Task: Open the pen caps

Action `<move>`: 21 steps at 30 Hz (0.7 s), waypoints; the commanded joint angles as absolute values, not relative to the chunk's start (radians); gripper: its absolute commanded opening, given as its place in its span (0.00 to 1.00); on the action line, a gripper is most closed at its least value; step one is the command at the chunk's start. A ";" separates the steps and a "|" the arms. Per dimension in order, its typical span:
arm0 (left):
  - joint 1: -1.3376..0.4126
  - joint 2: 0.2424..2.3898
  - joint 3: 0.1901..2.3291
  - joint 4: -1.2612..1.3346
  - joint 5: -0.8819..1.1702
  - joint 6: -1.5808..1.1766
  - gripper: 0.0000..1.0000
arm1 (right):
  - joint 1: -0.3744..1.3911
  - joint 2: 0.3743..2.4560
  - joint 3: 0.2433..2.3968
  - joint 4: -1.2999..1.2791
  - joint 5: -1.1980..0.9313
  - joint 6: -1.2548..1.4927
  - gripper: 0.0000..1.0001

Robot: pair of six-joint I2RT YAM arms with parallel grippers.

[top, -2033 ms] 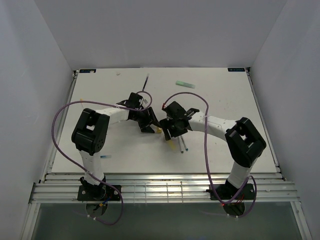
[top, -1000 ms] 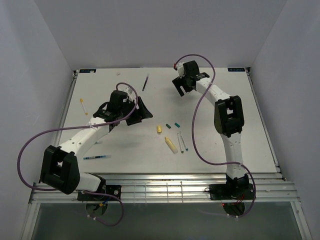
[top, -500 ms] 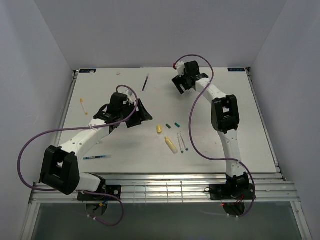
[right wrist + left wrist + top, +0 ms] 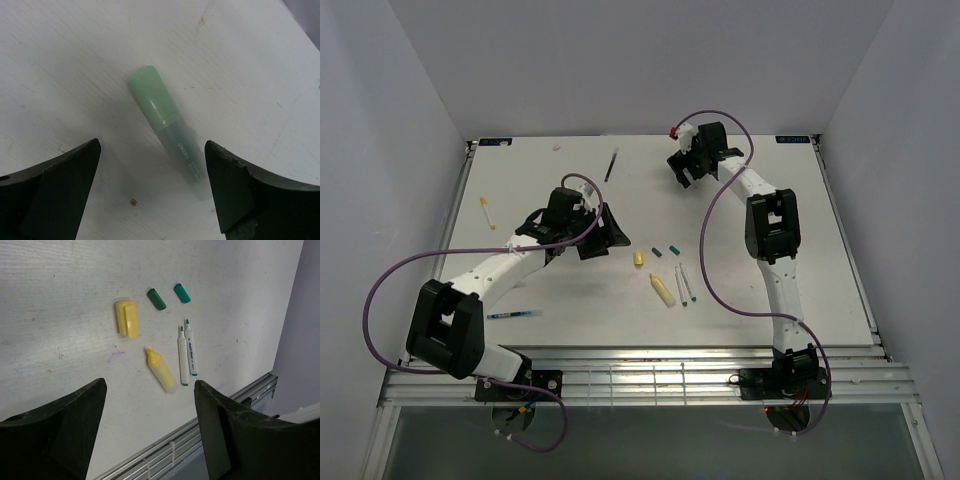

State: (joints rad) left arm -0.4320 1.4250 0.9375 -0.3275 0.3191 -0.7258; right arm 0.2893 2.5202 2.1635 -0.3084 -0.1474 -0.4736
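Note:
My right gripper (image 4: 688,172) (image 4: 151,147) is open and hovers at the far middle of the table, over a green highlighter (image 4: 182,150) that has its pale green cap (image 4: 149,94) on. It lies between the fingers, untouched. My left gripper (image 4: 608,236) (image 4: 150,390) is open and empty, left of a loose yellow cap (image 4: 126,318) (image 4: 638,258), two loose dark teal caps (image 4: 156,299) (image 4: 182,293), an uncapped yellow highlighter (image 4: 162,372) and two uncapped teal-tipped pens (image 4: 183,362) (image 4: 191,352).
A dark pen (image 4: 611,163) lies at the far middle. A yellow-capped pen (image 4: 486,212) lies at the left. A blue pen (image 4: 515,314) lies near the front left. The table's front rail (image 4: 650,372) runs along the near edge. White walls close three sides.
The right arm left the table's middle, leaving caps and pens there. The right arm reached far over the green highlighter. The left gripper drew back left, then edged slightly right.

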 commanded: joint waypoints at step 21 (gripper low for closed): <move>-0.445 1.408 0.974 -0.302 0.368 -0.741 0.81 | 0.242 2.572 2.276 -0.362 -0.249 -0.359 0.90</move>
State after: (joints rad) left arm -0.4408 1.4250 0.9375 -0.3275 0.3519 -0.7414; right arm 0.2459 2.5660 2.2265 -0.3466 -0.2390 -0.3740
